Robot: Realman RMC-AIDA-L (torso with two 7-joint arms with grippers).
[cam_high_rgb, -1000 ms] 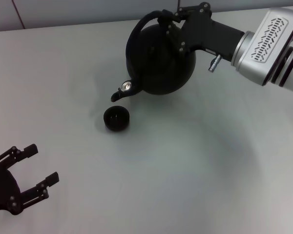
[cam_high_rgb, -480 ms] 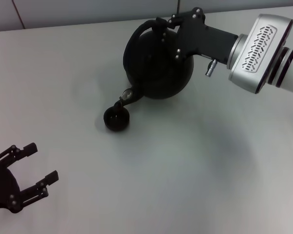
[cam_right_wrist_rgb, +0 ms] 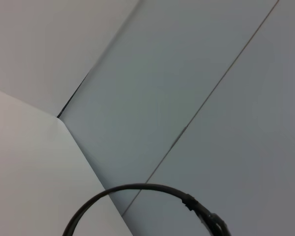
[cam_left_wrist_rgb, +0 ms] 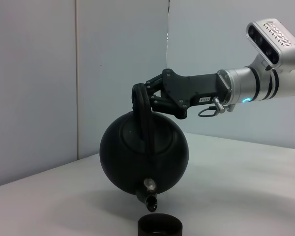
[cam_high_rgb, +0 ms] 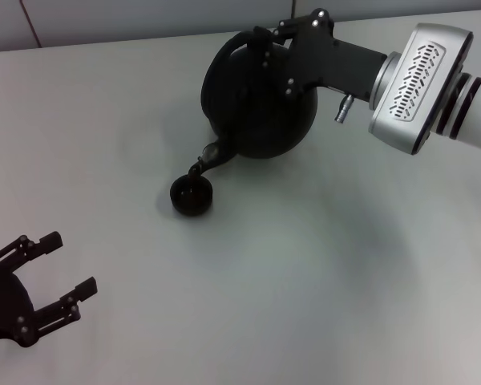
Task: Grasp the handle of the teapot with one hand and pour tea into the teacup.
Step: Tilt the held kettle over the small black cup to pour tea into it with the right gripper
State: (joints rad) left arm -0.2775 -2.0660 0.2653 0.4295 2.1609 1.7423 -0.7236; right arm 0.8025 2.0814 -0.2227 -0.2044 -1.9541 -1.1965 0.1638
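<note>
The glossy black teapot (cam_high_rgb: 256, 104) hangs in the air, tilted with its spout (cam_high_rgb: 206, 159) down, right above the small black teacup (cam_high_rgb: 191, 195) on the table. My right gripper (cam_high_rgb: 274, 38) is shut on the arched black handle (cam_high_rgb: 228, 50) at the pot's top. In the left wrist view the teapot (cam_left_wrist_rgb: 143, 155) hangs from the handle (cam_left_wrist_rgb: 143, 115) in the right gripper (cam_left_wrist_rgb: 155, 96), with the spout just over the teacup (cam_left_wrist_rgb: 160, 226). The right wrist view shows only the handle's arc (cam_right_wrist_rgb: 137, 189). My left gripper (cam_high_rgb: 70, 263) is open and empty at the near left.
The grey table (cam_high_rgb: 321, 265) ends at a pale wall (cam_high_rgb: 144, 16) behind the teapot. The right arm's silver forearm (cam_high_rgb: 421, 76) reaches in from the far right.
The right gripper has tipped the teapot further, so the spout has swung down from beside the cup to just above it. The left arm has not moved.
</note>
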